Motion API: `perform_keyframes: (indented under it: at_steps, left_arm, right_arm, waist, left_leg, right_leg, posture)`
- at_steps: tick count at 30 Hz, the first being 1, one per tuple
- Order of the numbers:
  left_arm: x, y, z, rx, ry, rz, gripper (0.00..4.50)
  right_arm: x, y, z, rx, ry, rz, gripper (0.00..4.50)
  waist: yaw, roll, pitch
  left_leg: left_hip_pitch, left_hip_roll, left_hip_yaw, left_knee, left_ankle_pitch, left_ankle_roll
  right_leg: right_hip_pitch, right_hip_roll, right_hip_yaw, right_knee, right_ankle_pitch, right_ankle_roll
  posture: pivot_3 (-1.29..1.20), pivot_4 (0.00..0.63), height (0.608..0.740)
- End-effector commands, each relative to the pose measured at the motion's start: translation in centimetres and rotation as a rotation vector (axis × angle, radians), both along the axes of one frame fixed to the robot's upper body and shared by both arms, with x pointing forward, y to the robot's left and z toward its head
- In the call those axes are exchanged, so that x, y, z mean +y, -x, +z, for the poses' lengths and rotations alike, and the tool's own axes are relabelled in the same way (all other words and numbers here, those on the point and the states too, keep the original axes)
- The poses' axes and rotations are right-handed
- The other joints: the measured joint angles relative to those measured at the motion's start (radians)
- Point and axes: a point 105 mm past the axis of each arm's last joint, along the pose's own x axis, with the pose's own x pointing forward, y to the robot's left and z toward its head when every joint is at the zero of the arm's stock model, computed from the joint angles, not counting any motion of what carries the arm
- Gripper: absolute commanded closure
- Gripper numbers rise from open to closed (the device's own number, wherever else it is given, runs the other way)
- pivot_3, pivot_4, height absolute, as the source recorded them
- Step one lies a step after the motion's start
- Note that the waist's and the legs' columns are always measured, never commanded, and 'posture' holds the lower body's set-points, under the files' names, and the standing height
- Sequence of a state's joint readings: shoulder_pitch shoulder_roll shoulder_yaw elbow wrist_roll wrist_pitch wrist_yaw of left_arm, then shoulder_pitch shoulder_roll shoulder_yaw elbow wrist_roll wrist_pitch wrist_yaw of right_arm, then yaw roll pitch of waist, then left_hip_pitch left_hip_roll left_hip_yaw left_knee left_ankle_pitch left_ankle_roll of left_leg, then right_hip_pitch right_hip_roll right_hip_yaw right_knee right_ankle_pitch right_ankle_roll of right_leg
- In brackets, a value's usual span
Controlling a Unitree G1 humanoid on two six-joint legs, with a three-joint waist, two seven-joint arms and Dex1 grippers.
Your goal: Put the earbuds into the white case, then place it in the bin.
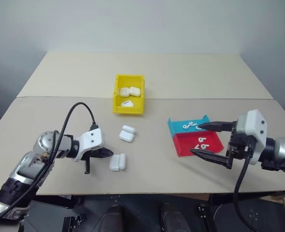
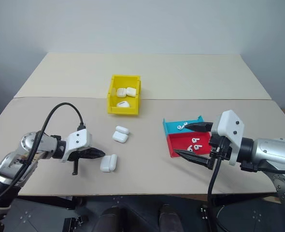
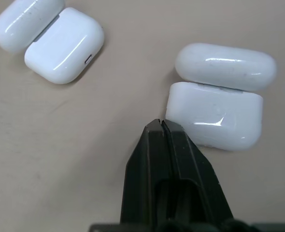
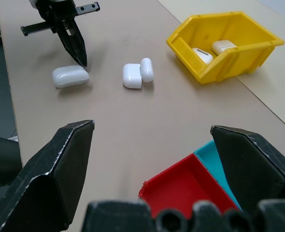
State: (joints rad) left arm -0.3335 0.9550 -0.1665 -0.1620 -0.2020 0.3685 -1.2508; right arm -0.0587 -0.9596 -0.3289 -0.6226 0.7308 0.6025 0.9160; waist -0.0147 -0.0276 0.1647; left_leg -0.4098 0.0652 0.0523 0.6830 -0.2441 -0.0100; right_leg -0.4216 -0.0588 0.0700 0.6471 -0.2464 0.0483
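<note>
Done: some cases in yellow bin [image 1: 117, 104] | Left: earbuds [image 1: 201, 142] in tray, open white case [image 1: 118, 162] on desk | left gripper [image 1: 109, 153] fingers pressed together beside it | right gripper [image 1: 211, 141] fingers wide over tray

1. Two white cases lie open on the bench [image 1: 191, 77]: one [image 1: 127, 134] nearer the bin, one [image 1: 118, 162] nearer the front edge.
2. One yellow bin [image 1: 129, 107], holding three white cases [image 1: 130, 92].
3. One blue-and-red tray [image 1: 181, 147].
4. About five earbuds [image 1: 200, 143] in the tray; exact count unclear.
</note>
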Motion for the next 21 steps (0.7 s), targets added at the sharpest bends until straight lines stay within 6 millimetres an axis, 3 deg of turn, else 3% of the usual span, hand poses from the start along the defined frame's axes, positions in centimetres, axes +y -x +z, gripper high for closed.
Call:
perform_keyframes:
  at_steps: [1,6,12,14,18,21]
  left_arm:
    - [1.2,-0.2,3.3,-0.072,-0.029,-0.075,3.55]
    - [0.5,0.2,5.7,-0.088,-0.054,-0.182,1.97]
    - [-1.1,0.5,6.2,-0.117,-0.042,-0.177,0.02]
    - [-1.3,-0.2,6.0,-0.204,-0.109,-0.114,0.02]
    - [-1.1,0.1,6.4,-0.049,-0.172,-0.033,0.02]
    - [-1.7,0.8,7.4,-0.019,-0.174,-0.094,0.02]
  right_arm:
    - [0.2,0.4,1.0,-0.042,0.002,0.018,0.0]
    - [0.4,0.1,1.0,-0.04,0.001,0.031,0.0]
    - [0.8,0.1,0.8,-0.032,-0.009,0.044,0.0]
    - [0.8,0.1,0.8,-0.029,-0.011,0.046,0.0]
    - [0.9,0.2,0.9,-0.023,-0.02,0.044,0.0]
    - [1.0,0.2,0.9,-0.021,-0.025,0.044,0.0]
  waist:
    - [0.002,0.0,0.0]
    - [0.01,0.0,0.0]
    - [0.008,0.0,0.0]
    - [0.008,0.0,0.0]
    - [0.008,-0.001,0.001]
    - [0.007,-0.002,0.001]
  left_leg:
    - [0.0,0.0,0.0,0.0,0.0,0.0]
    - [0.0,0.0,0.0,0.0,0.0,0.0]
    - [-0.001,0.0,0.0,0.0,0.0,0.0]
    - [-0.001,0.0,0.0,0.0,0.0,0.0]
    - [-0.001,0.0,0.0,0.0,0.0,0.0]
    - [-0.001,0.0,0.0,0.001,0.0,0.0]
  right_leg:
    - [0.0,0.0,0.0,0.0,0.0,0.0]
    - [0.0,0.0,0.0,-0.001,0.0,0.0]
    - [0.0,0.0,0.0,-0.001,0.0,0.0]
    - [0.0,0.0,0.0,0.0,0.0,0.0]
    - [0.0,0.0,0.0,0.0,0.0,0.0]
    - [0.0,0.0,0.0,0.0,0.0,0.001]
  posture:
    - [0.0,0.15,0.74]
    - [0.0,0.15,0.74]
    - [0.0,0.15,0.74]
    - [0.0,0.15,0.74]
    - [0.0,0.15,0.74]
    - [0.0,0.15,0.74]
